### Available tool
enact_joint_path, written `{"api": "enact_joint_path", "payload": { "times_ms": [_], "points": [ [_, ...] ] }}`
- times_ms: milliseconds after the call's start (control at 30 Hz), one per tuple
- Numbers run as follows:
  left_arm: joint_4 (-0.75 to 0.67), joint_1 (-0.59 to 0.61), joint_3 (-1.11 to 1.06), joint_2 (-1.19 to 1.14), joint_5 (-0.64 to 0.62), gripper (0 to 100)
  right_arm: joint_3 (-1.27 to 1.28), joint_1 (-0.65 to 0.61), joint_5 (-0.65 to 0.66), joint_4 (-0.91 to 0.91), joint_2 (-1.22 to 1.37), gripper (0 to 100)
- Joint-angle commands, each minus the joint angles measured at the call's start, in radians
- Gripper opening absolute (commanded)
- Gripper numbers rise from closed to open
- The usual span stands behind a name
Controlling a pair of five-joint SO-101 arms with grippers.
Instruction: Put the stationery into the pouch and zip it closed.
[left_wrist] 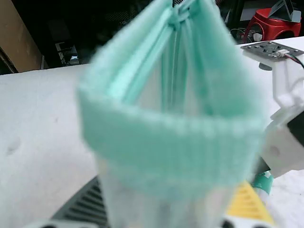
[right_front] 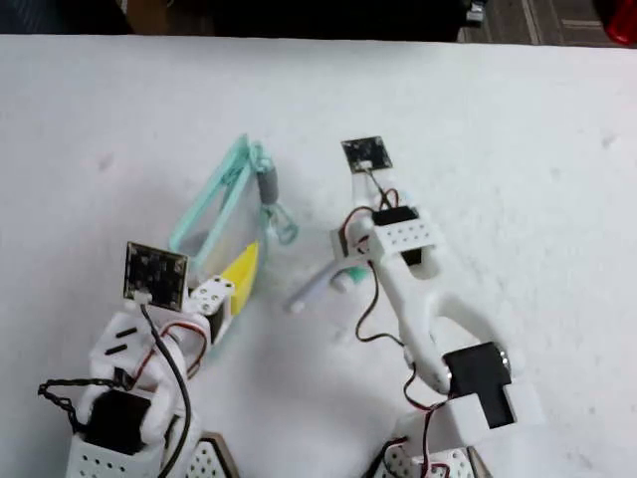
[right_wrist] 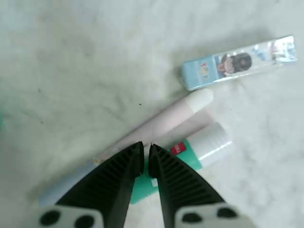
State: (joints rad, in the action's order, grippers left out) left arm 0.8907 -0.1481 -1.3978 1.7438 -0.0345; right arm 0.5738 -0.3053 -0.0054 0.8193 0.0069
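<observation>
A see-through pouch (right_front: 204,194) with mint-green edging lies slanted on the white table, and its near end is pinched in my left gripper (right_front: 227,284). Seen from the left wrist, the pouch (left_wrist: 171,118) stands close up with its mouth gaping, and the left gripper (left_wrist: 166,216) is shut on its lower end. My right gripper (right_wrist: 146,149) hovers with its black fingers shut and nothing between them, over a pale pink pen (right_wrist: 161,123) and a green-and-white glue stick (right_wrist: 199,147). A light blue eraser box (right_wrist: 237,64) lies just beyond them. From above, the pen (right_front: 311,288) pokes out beside the right gripper (right_front: 348,267).
A grey zipper pull with a ring (right_front: 271,199) hangs off the pouch's far side. The right arm (left_wrist: 285,95) stands close beside the pouch. The table's far edge (right_front: 318,38) meets dark floor.
</observation>
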Motion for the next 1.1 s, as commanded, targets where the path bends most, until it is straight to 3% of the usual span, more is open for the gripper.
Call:
{"api": "enact_joint_path", "payload": {
  "times_ms": [0,167,333,400,700,967,1067],
  "points": [
    [-0.028,-0.008,0.006,-0.007,-0.006,24,-0.048,0.019,-0.011,0.025,-0.021,1.8],
    [-0.028,-0.008,0.006,-0.007,-0.006,24,-0.061,0.016,-0.098,-0.021,-0.041,3.1],
    [-0.028,-0.008,0.006,-0.007,-0.006,24,-0.061,0.008,-0.215,-0.088,0.001,21.1],
    [-0.028,-0.008,0.006,-0.007,-0.006,24,-0.078,-0.007,-0.253,-0.088,0.038,22.6],
    [-0.028,-0.008,0.006,-0.007,-0.006,24,-0.258,0.004,-0.288,0.002,0.243,19.2],
    [-0.025,-0.008,0.006,-0.007,-0.009,24,-0.384,0.002,-0.276,0.11,0.337,2.0],
    [-0.018,-0.005,0.017,-0.007,-0.014,24,-0.402,0.005,-0.227,0.125,0.349,1.9]
  ]
}}
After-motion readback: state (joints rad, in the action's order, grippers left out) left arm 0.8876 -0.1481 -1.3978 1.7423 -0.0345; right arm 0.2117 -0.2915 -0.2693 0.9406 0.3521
